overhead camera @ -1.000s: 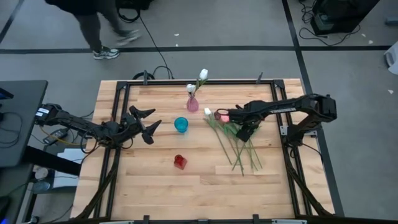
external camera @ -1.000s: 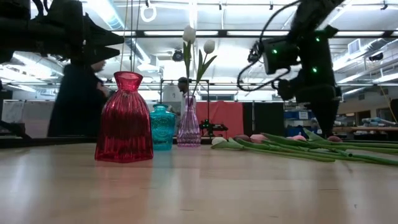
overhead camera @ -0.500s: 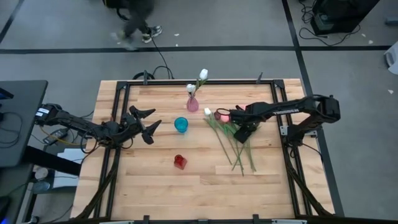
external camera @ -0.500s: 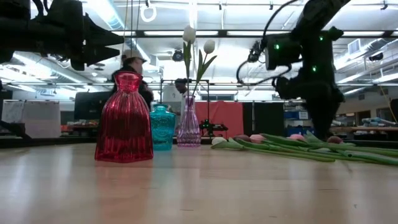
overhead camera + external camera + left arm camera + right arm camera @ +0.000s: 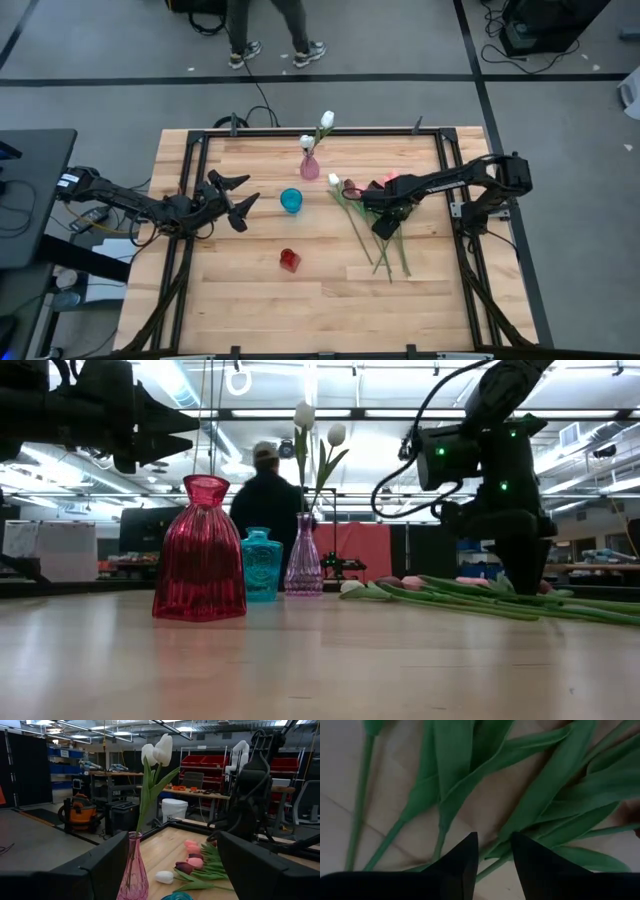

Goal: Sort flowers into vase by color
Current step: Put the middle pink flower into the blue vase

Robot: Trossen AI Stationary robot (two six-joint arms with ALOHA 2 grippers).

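Several tulips (image 5: 372,222) lie in a loose pile right of the table's centre, stems toward the near edge, white and pink heads toward the far edge (image 5: 192,859); they also show in the low view (image 5: 470,598). Two white tulips stand in the pink vase (image 5: 310,168). My right gripper (image 5: 384,222) points down over the pile's stems, open; a thin green stem (image 5: 491,866) shows between its fingertips (image 5: 494,856). My left gripper (image 5: 238,196) hovers open and empty at the left, clear of everything.
A teal vase (image 5: 291,200) and a red vase (image 5: 290,260) stand left of the pile, with the pink vase behind them. A person (image 5: 270,25) stands on the floor beyond the far edge. Bare wood lies along the near edge.
My right gripper has moved a little toward the table's left and near edges and come down onto the tulip pile. The tulips have shifted a little. The person beyond the table has walked to the right.
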